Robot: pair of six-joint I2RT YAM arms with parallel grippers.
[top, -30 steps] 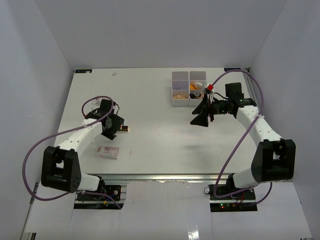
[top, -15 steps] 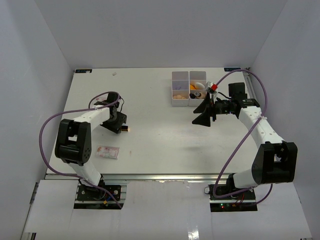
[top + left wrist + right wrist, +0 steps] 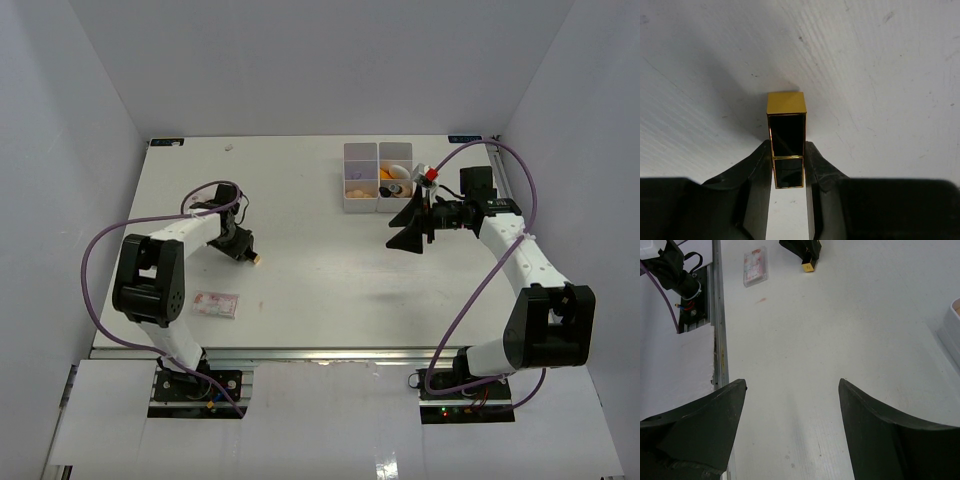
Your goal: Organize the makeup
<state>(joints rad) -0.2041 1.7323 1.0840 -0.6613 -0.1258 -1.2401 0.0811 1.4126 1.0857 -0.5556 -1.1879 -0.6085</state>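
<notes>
A black-and-gold lipstick tube (image 3: 786, 135) lies on the white table, its gold end pointing away from the left wrist camera. My left gripper (image 3: 787, 148) has both fingers pressed against the tube's sides, low on the table at the left (image 3: 245, 250). The tube's gold end (image 3: 257, 261) pokes out past the fingers. My right gripper (image 3: 405, 228) hovers open beside the white compartment box (image 3: 361, 146), nothing between its fingers (image 3: 792, 385). Tan sponges (image 3: 357, 186) and an orange-white bottle (image 3: 388, 175) sit in the box.
A small pink packet (image 3: 216, 304) lies near the front left edge, also seen in the right wrist view (image 3: 755, 266). The box's corner (image 3: 952, 330) shows at the right of that view. Purple cables loop off both arms.
My left gripper has swung down onto the lipstick tube and its jaws have narrowed onto the tube's sides. The right arm has barely moved.
</notes>
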